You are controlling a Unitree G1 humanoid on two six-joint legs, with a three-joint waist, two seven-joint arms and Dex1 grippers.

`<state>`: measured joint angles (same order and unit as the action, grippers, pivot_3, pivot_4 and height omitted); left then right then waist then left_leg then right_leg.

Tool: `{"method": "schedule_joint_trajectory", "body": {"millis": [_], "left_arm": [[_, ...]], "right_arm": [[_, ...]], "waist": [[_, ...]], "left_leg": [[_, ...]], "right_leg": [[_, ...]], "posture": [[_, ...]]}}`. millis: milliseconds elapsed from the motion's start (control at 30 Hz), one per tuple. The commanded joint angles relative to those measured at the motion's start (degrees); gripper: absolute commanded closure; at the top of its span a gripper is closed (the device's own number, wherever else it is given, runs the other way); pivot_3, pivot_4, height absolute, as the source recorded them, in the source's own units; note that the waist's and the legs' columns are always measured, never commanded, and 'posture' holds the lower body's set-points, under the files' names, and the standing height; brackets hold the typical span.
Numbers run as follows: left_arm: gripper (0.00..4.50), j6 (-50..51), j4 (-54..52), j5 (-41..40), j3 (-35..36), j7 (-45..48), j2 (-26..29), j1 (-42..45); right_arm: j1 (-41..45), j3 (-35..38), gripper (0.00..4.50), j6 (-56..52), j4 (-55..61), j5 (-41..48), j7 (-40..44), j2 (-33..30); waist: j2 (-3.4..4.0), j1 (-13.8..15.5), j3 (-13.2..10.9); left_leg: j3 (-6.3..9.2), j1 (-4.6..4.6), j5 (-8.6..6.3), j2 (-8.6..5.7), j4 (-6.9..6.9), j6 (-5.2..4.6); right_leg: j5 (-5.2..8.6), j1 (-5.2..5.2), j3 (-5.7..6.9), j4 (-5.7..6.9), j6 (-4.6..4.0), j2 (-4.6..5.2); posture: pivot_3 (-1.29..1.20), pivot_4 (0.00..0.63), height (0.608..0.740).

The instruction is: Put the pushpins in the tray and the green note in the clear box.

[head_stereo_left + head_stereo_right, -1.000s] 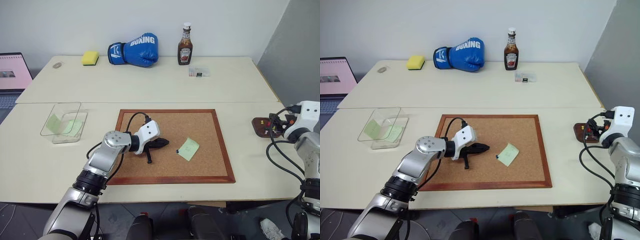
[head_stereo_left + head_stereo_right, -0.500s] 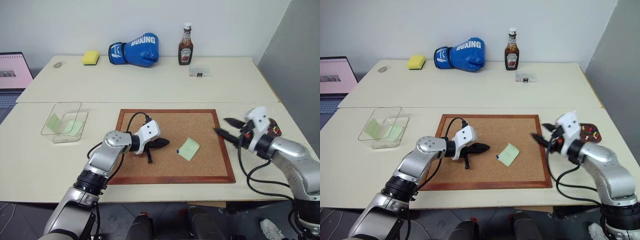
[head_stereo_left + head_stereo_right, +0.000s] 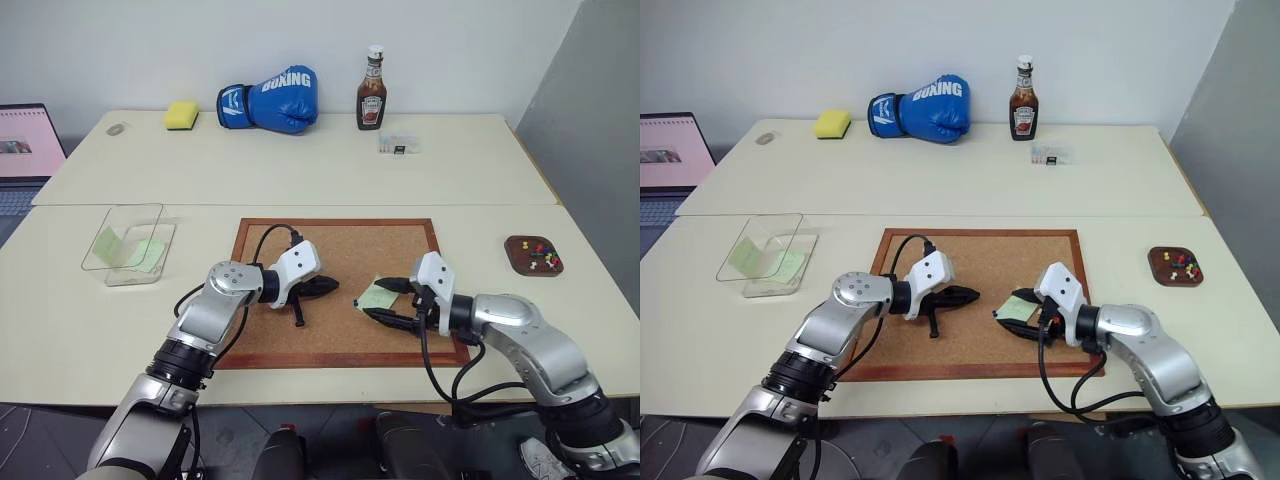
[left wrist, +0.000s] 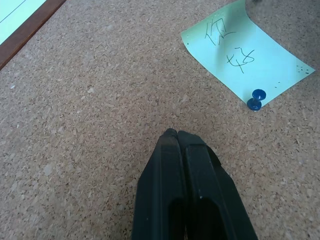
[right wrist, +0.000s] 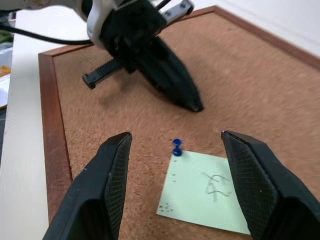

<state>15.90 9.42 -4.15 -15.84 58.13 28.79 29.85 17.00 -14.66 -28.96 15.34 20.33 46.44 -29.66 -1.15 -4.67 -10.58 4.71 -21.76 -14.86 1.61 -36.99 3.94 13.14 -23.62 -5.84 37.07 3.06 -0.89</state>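
Note: we see the green note (image 3: pixel 377 296) lying on the corkboard (image 3: pixel 340 250), toward its right half, with dark handwriting on it; one corner is held by a blue pushpin (image 4: pixel 257 99) at the edge nearest the left arm.
Pushpins: besides the blue one on the note, we see a small cluster of mixed-colour pushpins (image 3: pixel 540 254) resting in the tray.
Tray: the dark brown tray (image 3: pixel 521 256) sits on the bench (image 3: pixel 300 170) to the right of the corkboard, well apart from the note.
Clear box: the clear box (image 3: pixel 128 242) stands on the bench to the left of the corkboard; we see pale green paper already inside it.
Right end effector: the right end effector (image 5: pixel 176 150) has its two black fingers spread wide, holding nothing; it sits low over the corkboard, the note and the blue pin between its fingers in the right wrist view.
Left end effector: the left end effector (image 4: pixel 176 133) has its fingers pressed together, empty, over bare cork, tip pointing toward the pin and near it without touching.
Background: along the far edge of the bench we see a yellow-green sponge (image 3: pixel 181 115), a blue boxing glove (image 3: pixel 270 100), a ketchup bottle (image 3: pixel 371 92) and a small clear case (image 3: pixel 397 144).
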Motion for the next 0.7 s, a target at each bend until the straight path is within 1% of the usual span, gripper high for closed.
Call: {"method": "schedule_joint_trajectory", "body": {"millis": [33, 367, 433, 467, 533, 700], "left_arm": [[4.5, 1.1, -1.3, 0.7, -0.6, 0.2, 0.8, -1.7], [4.5, 1.9, -2.7, 0.7, -0.3, 0.1, 1.5, -2.4], [4.5, 2.0, -3.0, 0.6, -0.2, 0.1, 1.7, -2.5], [4.5, 2.1, -3.1, 0.5, -0.1, 0.1, 1.7, -2.5], [4.5, 2.7, -3.6, -0.1, 0.3, 0.1, 1.6, -2.8], [4.5, 3.7, -4.3, -0.7, 0.6, 0.1, 1.4, -2.7]], "right_arm": [[1.9, -1.4, 1.47, 3.0, -2.3, -1.3, 1.5, 1.9], [5.0, -3.6, 1.47, 6.6, -11.6, -4.9, 2.4, 7.3], [5.3, -3.8, 1.83, 7.1, -12.5, -5.1, 2.6, 7.7], [5.3, -3.5, 1.94, 6.9, -12.9, -4.8, 2.8, 8.0], [5.1, -3.1, 2.45, 6.7, -13.1, -4.8, 3.3, 8.2], [4.9, -3.2, 3.48, 7.2, -12.7, -5.7, 4.2, 7.5]], "waist": [[0.0, 0.0, 0.0], [0.0, -0.1, 0.0], [0.0, -0.1, 0.0], [0.0, -0.1, 0.0], [0.0, -0.1, 0.0], [0.0, -0.1, 0.0]], "left_leg": [[0.01, 0.0, 0.0, 0.0, 0.0, 0.0], [0.01, -0.01, 0.0, 0.01, 0.03, 0.0], [0.01, -0.01, 0.0, 0.02, 0.03, 0.0], [0.01, -0.01, 0.0, 0.01, 0.03, 0.0], [0.01, -0.01, 0.0, 0.02, 0.03, 0.0], [0.01, -0.02, 0.0, 0.02, 0.03, 0.0]], "right_leg": [[0.0, 0.0, 0.01, 0.0, 0.0, 0.0], [0.0, -0.03, 0.02, 0.01, -0.01, -0.01], [0.0, -0.03, 0.02, 0.01, -0.01, -0.01], [0.0, -0.04, 0.02, 0.01, -0.01, -0.01], [0.0, -0.04, 0.02, 0.01, -0.01, -0.01], [0.0, -0.04, 0.02, 0.01, -0.01, -0.01]], "posture": [[0.0, 0.15, 0.74], [0.0, 0.15, 0.74], [0.0, 0.15, 0.74], [0.0, 0.15, 0.74], [0.0, 0.15, 0.74], [0.0, 0.15, 0.74]]}}
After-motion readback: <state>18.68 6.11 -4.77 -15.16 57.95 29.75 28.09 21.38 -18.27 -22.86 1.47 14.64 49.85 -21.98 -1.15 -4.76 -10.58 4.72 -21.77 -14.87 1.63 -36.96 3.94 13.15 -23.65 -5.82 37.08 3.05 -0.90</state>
